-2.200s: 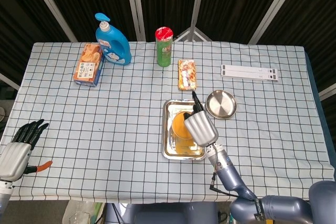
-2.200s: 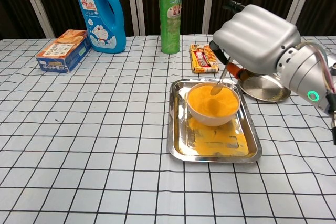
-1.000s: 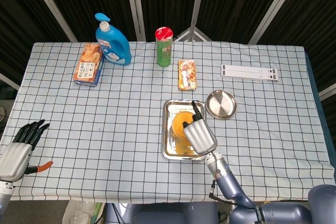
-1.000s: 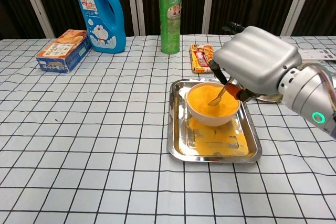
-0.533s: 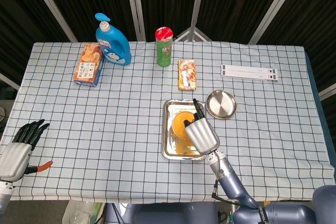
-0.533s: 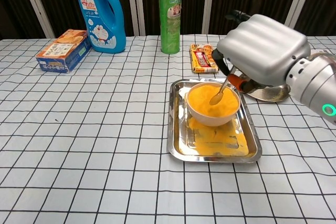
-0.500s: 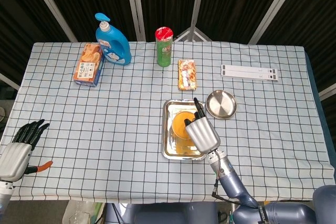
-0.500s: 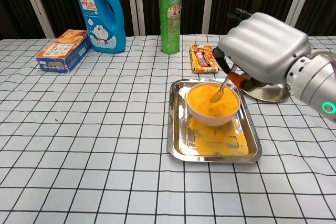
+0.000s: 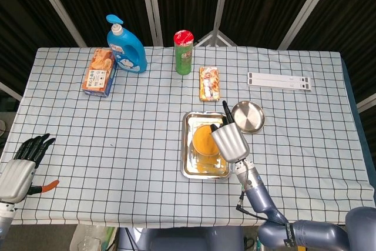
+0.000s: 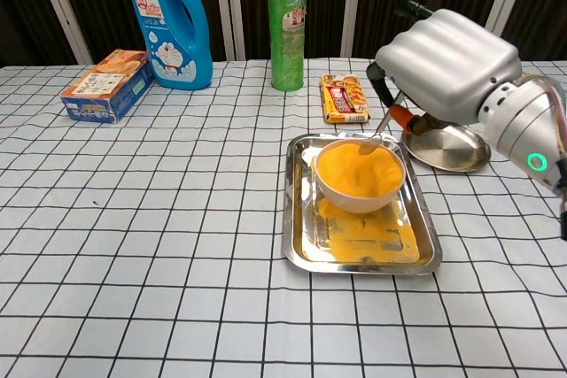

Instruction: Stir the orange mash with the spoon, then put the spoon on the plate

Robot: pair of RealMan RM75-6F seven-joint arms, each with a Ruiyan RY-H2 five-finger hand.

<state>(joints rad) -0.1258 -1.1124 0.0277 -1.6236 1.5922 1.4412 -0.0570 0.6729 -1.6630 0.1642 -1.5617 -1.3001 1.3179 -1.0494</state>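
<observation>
A white bowl (image 10: 359, 194) full of orange mash (image 10: 357, 169) stands in a steel tray (image 10: 360, 250); the same bowl (image 9: 202, 140) shows in the head view. My right hand (image 10: 447, 65) grips a spoon (image 10: 379, 133) by its handle, and the spoon's tip touches the mash at the bowl's far edge. In the head view the right hand (image 9: 230, 139) covers the bowl's right side. A round steel plate (image 10: 447, 149) sits just right of the tray, partly behind the hand. My left hand (image 9: 22, 164) hovers over the table's near left corner, fingers apart, holding nothing.
Orange mash is smeared on the tray floor in front of the bowl. At the back stand a blue detergent bottle (image 10: 172, 24), a green chip can (image 10: 286, 33), an orange-blue box (image 10: 108, 84) and a snack packet (image 10: 343, 98). A white strip (image 9: 279, 80) lies at the far right.
My right hand has shifted only slightly, and the spoon's bowl has moved from the middle of the mash to its far edge. The left hand has stayed put.
</observation>
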